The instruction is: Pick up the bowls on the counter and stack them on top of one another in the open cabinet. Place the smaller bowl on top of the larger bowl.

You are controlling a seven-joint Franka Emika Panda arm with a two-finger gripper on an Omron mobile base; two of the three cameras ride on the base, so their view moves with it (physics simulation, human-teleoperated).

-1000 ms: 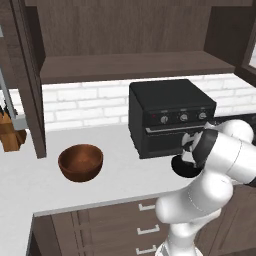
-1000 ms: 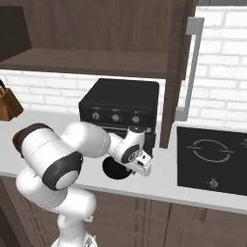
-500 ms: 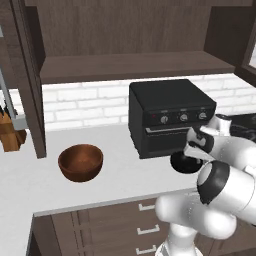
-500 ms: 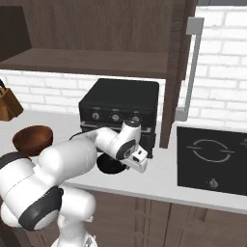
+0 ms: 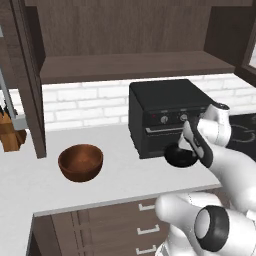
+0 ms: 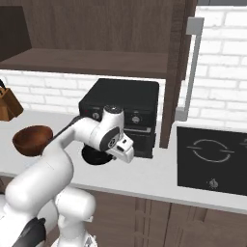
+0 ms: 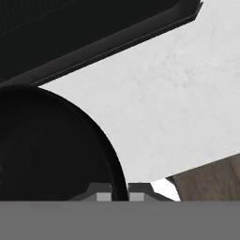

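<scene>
- Already the gripper (image 7: pixel 120 194) was clamped on the black bowl's (image 5: pixel 181 155) rim, so the pick-up step was in hand.
- Next probably called for lifting it higher; the brown bowl (image 5: pixel 80 162) sat untouched to the left.

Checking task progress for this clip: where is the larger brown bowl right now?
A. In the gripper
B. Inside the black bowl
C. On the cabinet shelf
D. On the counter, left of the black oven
D: the larger bowl sits on the counter left of the black oven, while the gripper is shut on the smaller bowl.
</scene>
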